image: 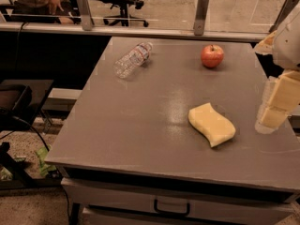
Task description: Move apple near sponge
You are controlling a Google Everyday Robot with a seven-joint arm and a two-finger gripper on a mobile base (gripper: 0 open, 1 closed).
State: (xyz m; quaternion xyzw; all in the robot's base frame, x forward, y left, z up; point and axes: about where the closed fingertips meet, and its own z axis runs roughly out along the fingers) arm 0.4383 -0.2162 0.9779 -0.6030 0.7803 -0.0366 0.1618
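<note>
Awaiting pickup: apple (212,56), far right on your counter (140,125), well apart from sponge (212,124), near right. Gripper (277,104) hangs at right edge, empty; its opening you cannot tell. Nothing done yet.

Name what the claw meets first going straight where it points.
Probably the grey tabletop right of the pale-yellow wavy foam sponge; the claw, at the picture's right edge, points down. Depth unclear.

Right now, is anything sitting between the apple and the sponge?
Nothing visible does: only tabletop lies between apple and sponge. The claw hangs at the right edge, also unobstructed; the bottle lies far left.
</note>
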